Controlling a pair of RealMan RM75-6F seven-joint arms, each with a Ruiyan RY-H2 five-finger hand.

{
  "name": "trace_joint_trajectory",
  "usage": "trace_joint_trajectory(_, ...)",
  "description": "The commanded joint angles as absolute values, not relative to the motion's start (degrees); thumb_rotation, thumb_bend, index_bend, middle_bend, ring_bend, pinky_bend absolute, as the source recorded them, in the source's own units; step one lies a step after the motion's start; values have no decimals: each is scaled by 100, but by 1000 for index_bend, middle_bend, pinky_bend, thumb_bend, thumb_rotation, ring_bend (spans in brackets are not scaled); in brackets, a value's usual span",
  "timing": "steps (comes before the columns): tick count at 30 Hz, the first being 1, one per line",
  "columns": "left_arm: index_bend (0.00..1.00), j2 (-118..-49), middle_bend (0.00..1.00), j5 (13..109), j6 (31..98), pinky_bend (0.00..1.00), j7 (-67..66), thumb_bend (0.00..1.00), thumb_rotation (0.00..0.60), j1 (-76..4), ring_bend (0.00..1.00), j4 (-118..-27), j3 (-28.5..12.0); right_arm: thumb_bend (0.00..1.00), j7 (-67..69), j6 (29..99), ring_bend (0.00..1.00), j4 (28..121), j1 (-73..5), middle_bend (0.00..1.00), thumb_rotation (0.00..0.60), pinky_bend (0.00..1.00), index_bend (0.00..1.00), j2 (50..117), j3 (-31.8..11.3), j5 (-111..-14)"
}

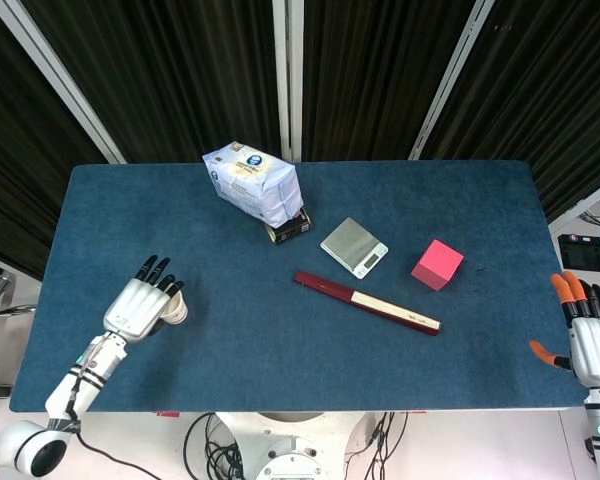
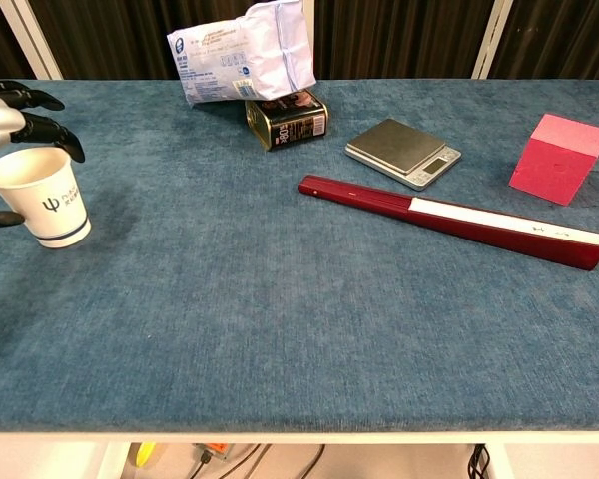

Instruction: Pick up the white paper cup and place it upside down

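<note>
Two hands are in sight, and your left hand (image 1: 135, 308) is the one at the white paper cup (image 2: 40, 196). Its dark fingers (image 2: 40, 127) are spread and arched over the cup's far rim, with the thumb low on the near side, so the cup sits upright inside the curve of the hand; whether any finger actually touches the paper you cannot tell from either view. From above, the cup shows only as a pale edge just right of the fingertips. Your right hand (image 1: 590, 340) hangs off the table's right edge, well apart from the cup, fingers apart and holding nothing. Further right of your left hand lie a red folded fan (image 1: 366, 301), a small scale (image 1: 354, 246) and a pink cube (image 1: 437, 264); beyond it, away from you, a white bag (image 1: 252, 183) leans on a dark tin (image 1: 289, 227) on the blue table (image 1: 280, 350)
</note>
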State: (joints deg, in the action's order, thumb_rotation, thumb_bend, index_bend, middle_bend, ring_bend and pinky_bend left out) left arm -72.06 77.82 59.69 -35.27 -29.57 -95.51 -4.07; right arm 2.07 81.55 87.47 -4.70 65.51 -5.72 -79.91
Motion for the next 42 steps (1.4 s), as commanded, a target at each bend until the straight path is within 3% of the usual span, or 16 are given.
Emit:
trace_joint_trajectory(1,279,-7233,287,7660,6030,9,-3743,235,600,-2976,0,-9615,-390,101,210,8120,0,8743,-477,0,600,0,0,6552,-578,-7962)
trace_joint_trajectory(6,338,-7263,361,7520,6098,9,-3960,237,600,-3003,0,-9655,-392,122,206,8079,0,8747,-480,0,600,0,0,6542,-576,-7929)
trace_joint_trajectory(13,350,-7319,376,7903,6324,12,-3344,237,600,-3039,3,-9658,-443,125,241,8071,0,8737,-476,0,600,0,0,6528,-589,-7906)
trace_joint_trajectory(20,365,-7973,408,8300,6913,39,-827,267,600,-3008,53,-9005,-825,138,422,8029,0,8721,-510,0,600,0,0,6528,-629,-7906)
trace_joint_trajectory(29,386,-9028,432,8348,7012,113,2166,264,600,-3012,120,-7683,-900,141,499,8054,0,8686,-552,0,600,0,0,6528,-686,-7933)
trace_joint_trajectory(42,384,-9580,432,8436,6910,98,2619,259,600,-3087,118,-6696,-743,146,449,8129,0,8715,-537,0,600,0,0,6515,-698,-7952)
